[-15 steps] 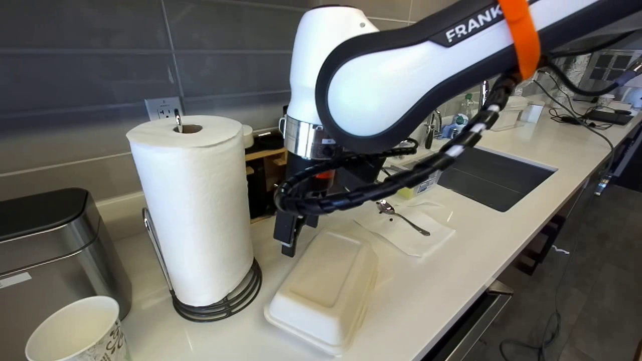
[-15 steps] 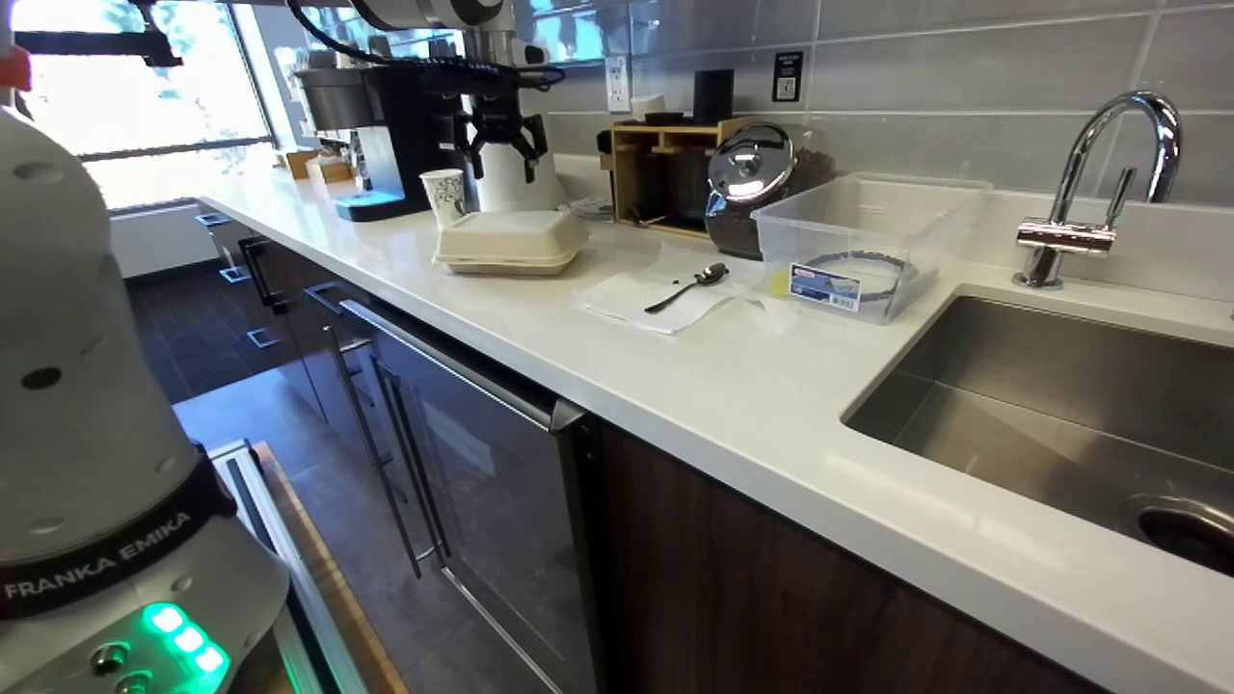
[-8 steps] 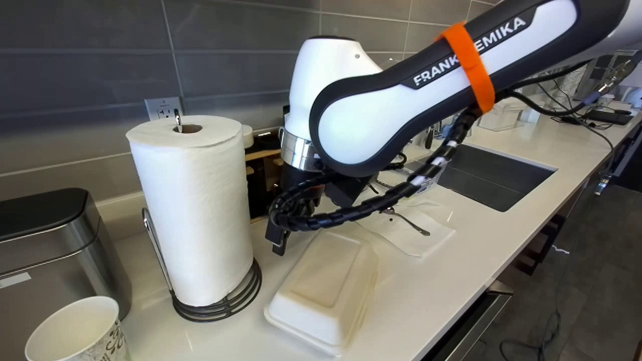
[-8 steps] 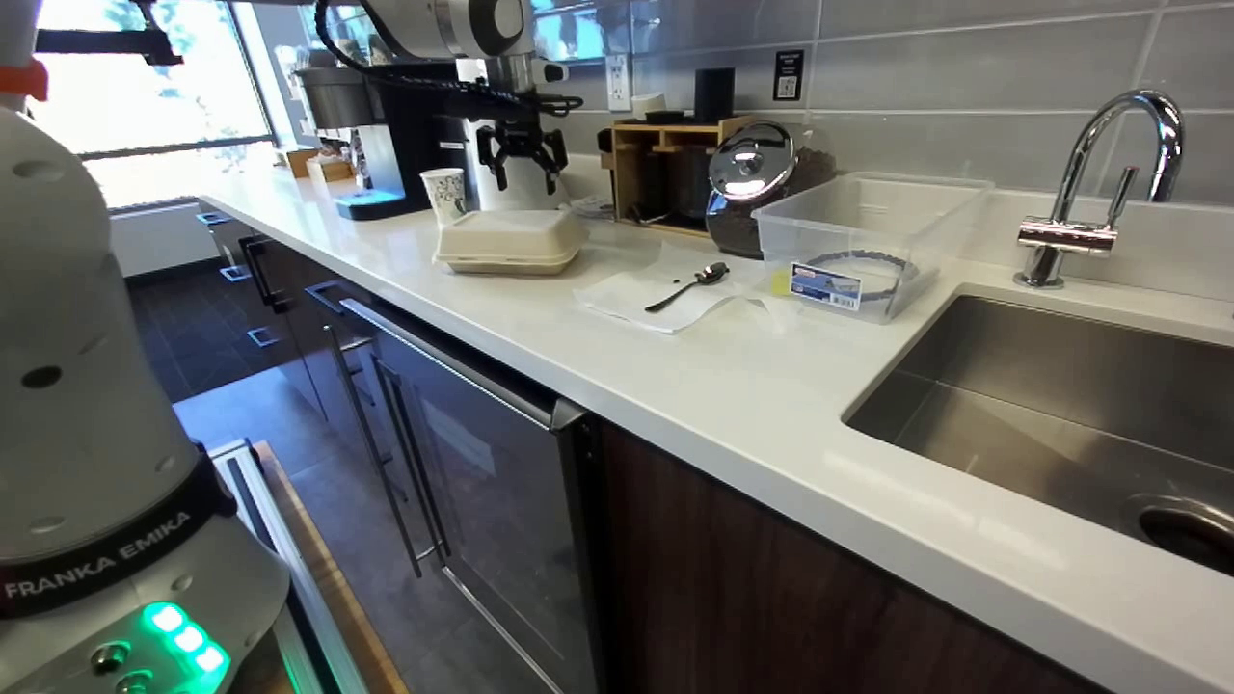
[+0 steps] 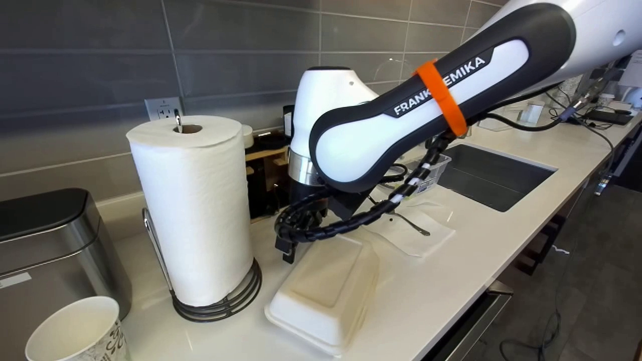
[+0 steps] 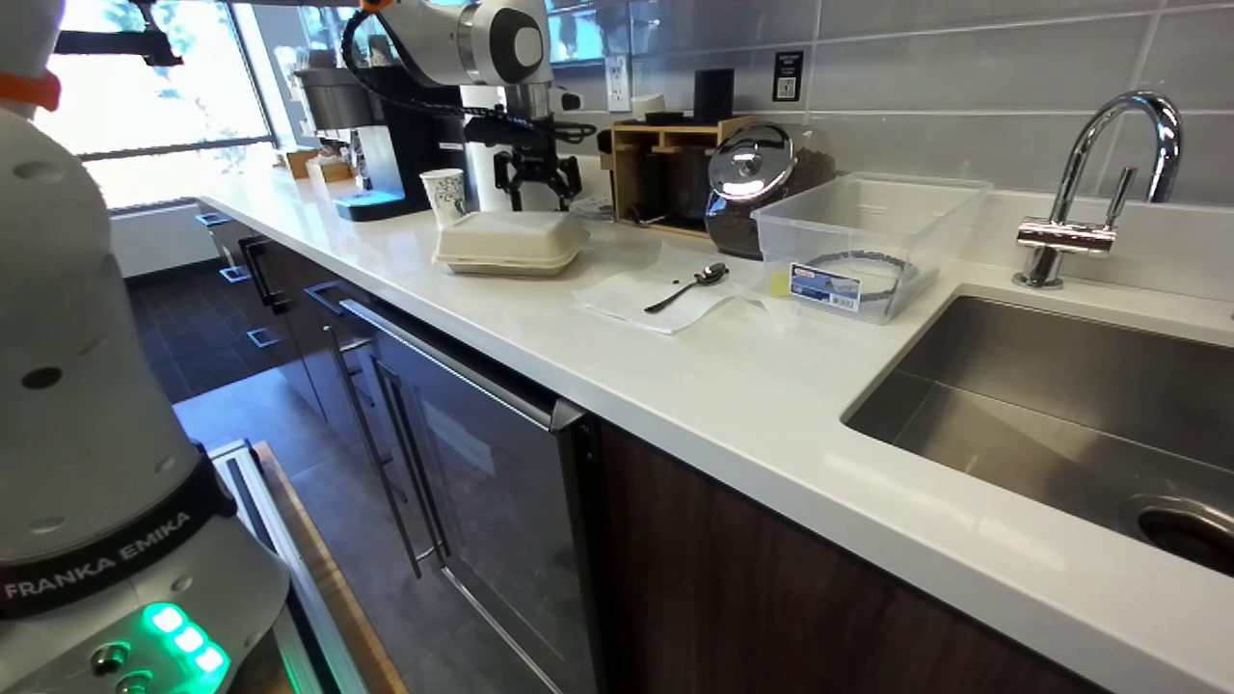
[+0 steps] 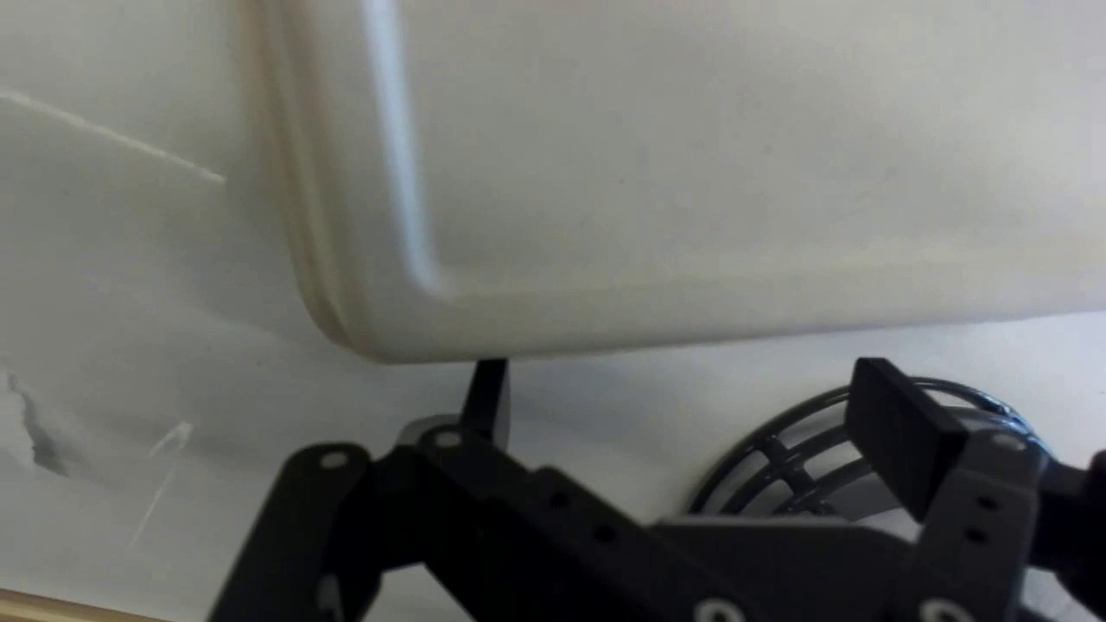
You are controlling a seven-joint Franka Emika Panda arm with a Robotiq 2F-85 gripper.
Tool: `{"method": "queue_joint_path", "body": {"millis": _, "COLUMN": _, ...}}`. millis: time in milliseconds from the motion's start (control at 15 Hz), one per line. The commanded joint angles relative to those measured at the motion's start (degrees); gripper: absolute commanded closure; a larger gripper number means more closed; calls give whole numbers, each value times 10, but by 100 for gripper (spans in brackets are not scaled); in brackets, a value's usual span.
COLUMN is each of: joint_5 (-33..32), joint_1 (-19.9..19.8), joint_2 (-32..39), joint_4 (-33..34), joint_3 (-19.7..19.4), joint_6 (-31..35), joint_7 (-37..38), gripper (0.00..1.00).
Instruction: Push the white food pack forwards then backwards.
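The white food pack [image 5: 328, 288] lies closed and flat on the counter. It shows also in an exterior view [image 6: 511, 243] and fills the upper part of the wrist view [image 7: 691, 173]. My gripper [image 7: 687, 380] is open and empty, fingers apart and pointing down, beside the pack's long side that faces the wall. In the wrist view the left fingertip meets the pack's edge near a corner; I cannot tell whether it touches. The right fingertip is apart from the pack. The gripper shows behind the pack in an exterior view [image 6: 541, 193]; cables partly hide it in an exterior view [image 5: 291, 248].
The paper towel roll [image 5: 190, 215] stands close by on its wire holder [image 7: 778, 449]. A paper cup [image 5: 75, 331] and a steel bin [image 5: 55, 255] are beyond it. A spoon [image 6: 686, 289] lies on a paper sheet. A clear tub [image 6: 858, 260] stands near the sink [image 6: 1060, 405].
The arm has come down, and my gripper is lower, beside the pack, after a small sideways shift. The gripper stays open. The pack has not visibly moved.
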Motion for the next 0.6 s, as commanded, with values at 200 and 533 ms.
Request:
{"method": "queue_joint_path", "body": {"millis": 200, "joint_5": 5, "joint_1": 1, "joint_2": -32, "joint_4": -24, "joint_3": -13, "joint_6": -67, "joint_7": 86, "gripper": 0}}
{"method": "queue_joint_path", "body": {"millis": 533, "joint_5": 16, "joint_1": -5, "joint_2": -65, "joint_4": -66, "joint_3": -18, "joint_6": -85, "joint_7": 147, "gripper": 0}}
